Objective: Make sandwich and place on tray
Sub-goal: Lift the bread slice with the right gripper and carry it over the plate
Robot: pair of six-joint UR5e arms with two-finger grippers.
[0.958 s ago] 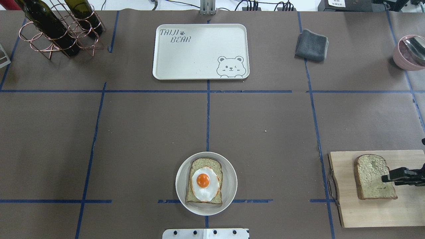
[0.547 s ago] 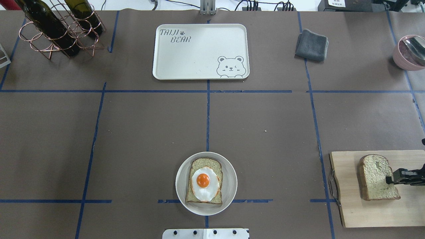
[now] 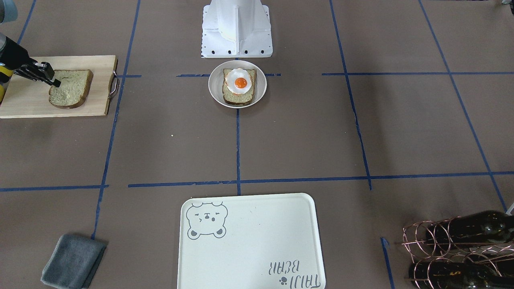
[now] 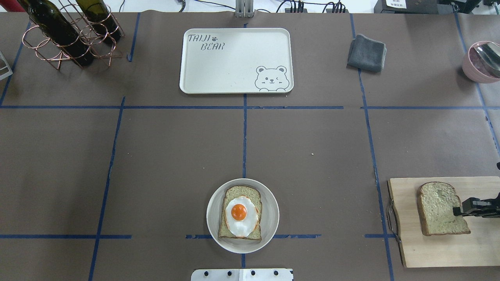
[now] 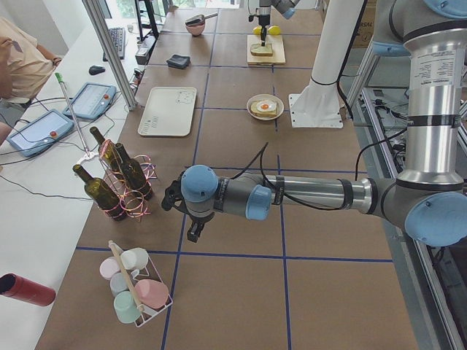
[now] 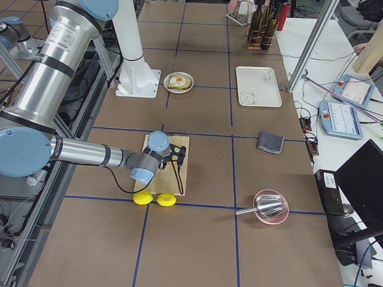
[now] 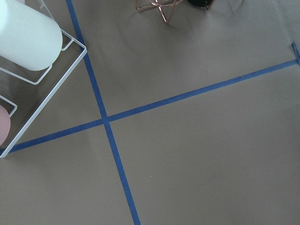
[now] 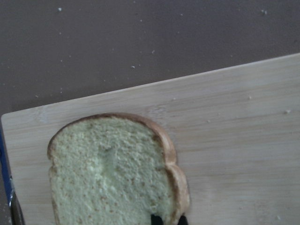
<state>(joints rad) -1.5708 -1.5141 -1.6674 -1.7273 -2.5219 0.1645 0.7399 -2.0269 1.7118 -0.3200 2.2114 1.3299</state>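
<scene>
A loose bread slice lies on the wooden cutting board at the near right. My right gripper pinches its right crust edge, fingers close together. Another slice topped with a fried egg rests on a round white plate near the table's front centre. The cream tray with its bear drawing sits bare at the far centre. My left gripper hangs over the table far to the left; it is fully open.
A wire rack with wine bottles stands far left. A folded grey cloth and a pink bowl with a spoon are far right. Two lemons lie beside the board. A cup rack stands near my left arm.
My right gripper nearly closed on the loose slice at its crust edge. The slice tipped up and shifted right, then settled flatter on the board.
</scene>
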